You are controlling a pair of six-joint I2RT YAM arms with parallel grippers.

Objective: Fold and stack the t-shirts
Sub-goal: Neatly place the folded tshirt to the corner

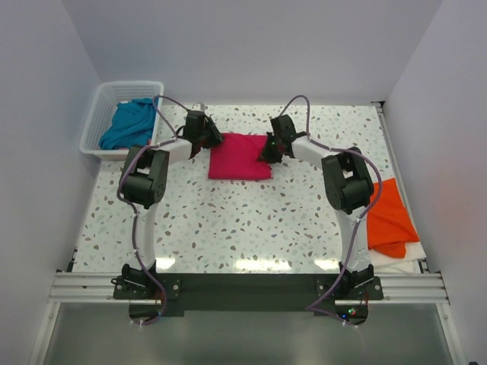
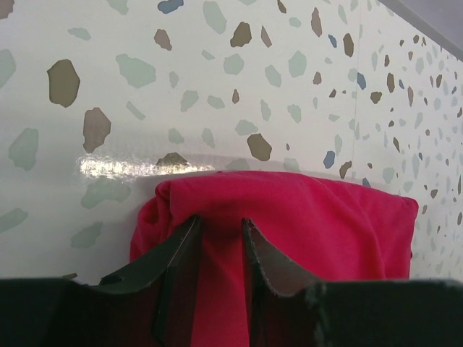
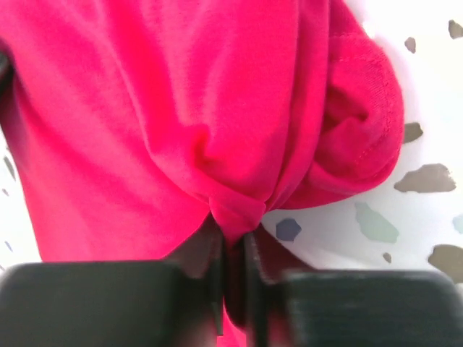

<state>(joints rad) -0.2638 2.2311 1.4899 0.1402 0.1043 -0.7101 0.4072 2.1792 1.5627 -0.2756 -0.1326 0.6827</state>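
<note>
The crimson-pink t-shirt (image 1: 240,156) lies folded into a rectangle at the back middle of the table. My left gripper (image 1: 207,138) is at its left edge, and in the left wrist view a thick fold of the shirt (image 2: 325,224) runs between the jaws of that gripper (image 2: 219,231). My right gripper (image 1: 268,150) is at the right edge. Seen from the right wrist, the gripper (image 3: 233,238) pinches a bunched corner of the shirt (image 3: 145,108). A teal-blue t-shirt (image 1: 128,123) lies crumpled in the basket. The bright orange t-shirt (image 1: 388,217) lies folded at the right edge.
The white lattice basket (image 1: 137,84) stands at the back left corner of the speckled table (image 1: 243,220). A white cloth (image 1: 399,264) shows under the orange shirt. White walls close in the left, back and right sides.
</note>
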